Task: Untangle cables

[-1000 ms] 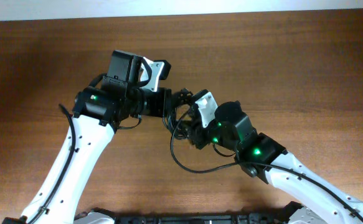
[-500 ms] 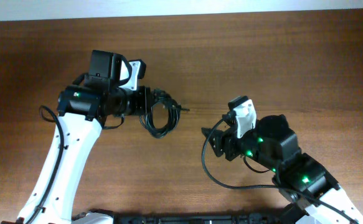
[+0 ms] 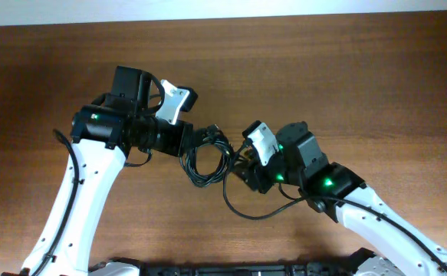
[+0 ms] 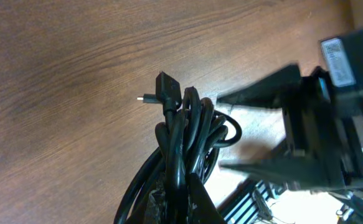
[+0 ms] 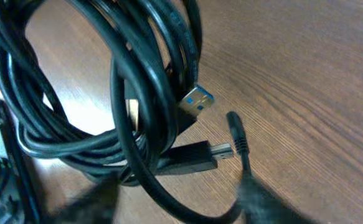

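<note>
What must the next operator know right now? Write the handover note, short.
Left tool: shut on the cable bundle at mid table.
Right tool: open, fingers spread beside the bundle, gripping nothing.
One thin cable loops loose toward the right arm.
Done: nothing clearly freed; the coils are wound together.
Left: take a free end, perhaps the blue plug, and draw it out.

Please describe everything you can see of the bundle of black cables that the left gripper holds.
The cable bundle is several glossy black round cords, looped into a loose, tangled coil. The left gripper clamps one side of it over the wooden table. A USB plug with a blue insert and a flat black plug stick out. The open right gripper is close beside it.
</note>
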Robot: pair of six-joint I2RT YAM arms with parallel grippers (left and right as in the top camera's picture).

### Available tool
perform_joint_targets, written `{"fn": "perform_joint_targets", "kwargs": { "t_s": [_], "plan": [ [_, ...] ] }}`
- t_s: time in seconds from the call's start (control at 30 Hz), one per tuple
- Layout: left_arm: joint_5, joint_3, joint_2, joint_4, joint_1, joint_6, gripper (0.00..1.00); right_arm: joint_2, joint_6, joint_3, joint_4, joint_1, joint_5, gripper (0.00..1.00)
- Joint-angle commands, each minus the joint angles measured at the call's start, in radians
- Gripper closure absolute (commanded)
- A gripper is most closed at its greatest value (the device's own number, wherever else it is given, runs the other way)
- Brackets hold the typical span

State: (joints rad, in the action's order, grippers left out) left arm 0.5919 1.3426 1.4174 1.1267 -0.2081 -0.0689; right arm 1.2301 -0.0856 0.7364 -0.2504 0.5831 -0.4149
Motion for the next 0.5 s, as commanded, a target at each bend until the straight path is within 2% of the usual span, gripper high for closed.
{"fn": "perform_joint_targets", "kwargs": {
  "t_s": [0.0,0.1,0.17,0.2,0.27,0.33,0.4,0.43,0.47],
  "plan": [
    [-0.016,0.008,-0.019,-0.018,0.002,-0.036,1.0,0.002,0.01,0.002,-0.008,-0.001,-0.032,0.88],
    [-0.262,0.008,-0.019,-0.037,0.002,0.082,1.0,-0.001,0.01,0.002,-0.033,-0.001,-0.08,0.91],
    [-0.479,0.008,-0.019,-0.044,0.002,0.224,1.0,-0.008,0.005,0.003,-0.04,-0.001,-0.169,0.93],
    [-0.536,0.008,-0.019,-0.049,0.002,0.285,1.0,-0.011,0.0,0.003,-0.035,-0.002,-0.219,0.94],
    [-0.536,0.008,-0.019,-0.078,0.002,0.343,1.0,-0.019,-0.001,0.005,-0.008,-0.001,-0.337,0.96],
    [-0.489,0.008,-0.019,-0.103,0.001,0.341,1.0,-0.027,-0.018,0.005,0.044,-0.002,-0.436,0.96],
    [-0.46,0.008,-0.019,-0.117,-0.001,0.337,1.0,-0.029,-0.051,0.005,0.088,-0.001,-0.454,0.94],
    [-0.444,0.008,-0.019,-0.119,-0.001,0.32,1.0,-0.029,-0.05,0.005,0.099,-0.002,-0.442,0.8],
    [-0.423,0.008,-0.019,-0.118,-0.001,0.304,1.0,-0.029,-0.049,0.005,0.097,-0.002,-0.401,0.72]
  ]
}}
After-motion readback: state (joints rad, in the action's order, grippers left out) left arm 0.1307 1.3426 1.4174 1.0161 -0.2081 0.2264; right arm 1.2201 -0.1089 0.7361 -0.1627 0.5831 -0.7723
